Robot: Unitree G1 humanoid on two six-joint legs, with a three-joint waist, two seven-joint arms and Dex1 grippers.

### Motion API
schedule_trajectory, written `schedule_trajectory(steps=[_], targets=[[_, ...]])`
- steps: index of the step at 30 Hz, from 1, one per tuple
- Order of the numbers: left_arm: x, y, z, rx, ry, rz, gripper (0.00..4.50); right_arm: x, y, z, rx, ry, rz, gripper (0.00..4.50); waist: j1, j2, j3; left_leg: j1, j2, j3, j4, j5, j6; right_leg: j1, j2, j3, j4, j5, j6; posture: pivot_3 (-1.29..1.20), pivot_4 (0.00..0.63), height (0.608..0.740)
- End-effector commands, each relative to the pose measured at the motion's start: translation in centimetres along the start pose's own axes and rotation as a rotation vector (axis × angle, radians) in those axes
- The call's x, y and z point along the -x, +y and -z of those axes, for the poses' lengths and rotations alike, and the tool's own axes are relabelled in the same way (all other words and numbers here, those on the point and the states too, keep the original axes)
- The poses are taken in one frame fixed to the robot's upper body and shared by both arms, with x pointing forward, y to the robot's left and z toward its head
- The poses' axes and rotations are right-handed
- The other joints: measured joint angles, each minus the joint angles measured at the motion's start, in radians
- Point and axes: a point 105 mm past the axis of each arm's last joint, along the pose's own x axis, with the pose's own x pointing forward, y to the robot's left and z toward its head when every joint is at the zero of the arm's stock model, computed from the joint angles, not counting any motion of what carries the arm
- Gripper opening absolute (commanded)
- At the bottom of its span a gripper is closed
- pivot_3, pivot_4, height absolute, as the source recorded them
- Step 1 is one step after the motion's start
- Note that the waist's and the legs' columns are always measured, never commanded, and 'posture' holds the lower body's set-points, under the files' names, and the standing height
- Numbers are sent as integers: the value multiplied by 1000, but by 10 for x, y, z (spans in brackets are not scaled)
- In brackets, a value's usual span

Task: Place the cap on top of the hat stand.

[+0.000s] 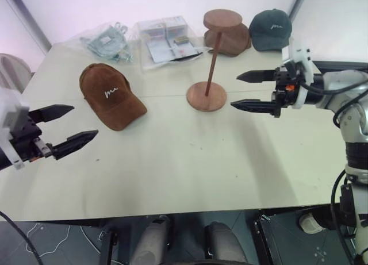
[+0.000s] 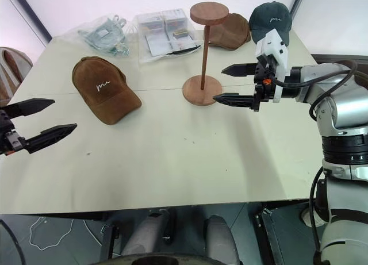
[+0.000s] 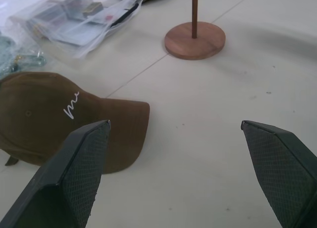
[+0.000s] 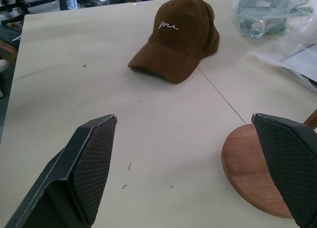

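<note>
- The head views take in the whole cream table [image 1: 190,161]: the cap [image 1: 110,95] sits at about 10 o'clock from the table's middle, brim pointing toward the near edge, white script logo facing up and front.
- The hat stand [image 1: 211,64] is upright at roughly 12 o'clock, round base flat on the table, thin rod, disc top bare. Cap and stand are well apart.
- The left wrist view gets in close on the cap's brim and logo, plus the stand's base and the lower bit of the rod; the disc top is cut off there.
- The right wrist view has the cap straight ahead across bare table, with an edge of the stand's base just beside one finger.
- The left gripper [image 1: 60,130] hovers over the near left part of the table, fingers spread wide with nothing between them.
- The right gripper [image 2: 237,84] hangs just right of the stand's base, fingers wide apart too, holding nothing.
- Table surface is pale, with a seam line running across it and a few tiny specks.
- Back edge, 11 to 12 o'clock: a clear plastic bag [image 1: 167,41] with papers and small boxes inside, and a second clear bag [image 1: 106,42] with greenish stuff I can't make out.
- Behind the stand: a second brown cap [image 1: 233,39] and a dark green cap [image 1: 271,28].
- White walls behind the table, dark floor below the near edge.
</note>
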Motion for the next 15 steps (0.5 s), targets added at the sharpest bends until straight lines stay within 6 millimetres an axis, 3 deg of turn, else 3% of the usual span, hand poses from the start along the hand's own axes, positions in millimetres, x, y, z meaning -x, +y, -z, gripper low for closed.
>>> schedule_trajectory(steps=[1, 15], targets=[[4, 2, -10, -36, -26, -14, 4446, 3, -2, -17, 63, -31, 8, 4500, 0, 0, 0, 0, 0, 0, 0, 0, 0, 0, 0, 0, 0, 0, 0, 0, 150, 740], [0, 4, -15, -33, -49, -14, 4446, 6, -1, -17, 62, -28, 18, 4500, 0, 0, 0, 0, 0, 0, 0, 0, 0, 0, 0, 0, 0, 0, 1, 0, 150, 740]])
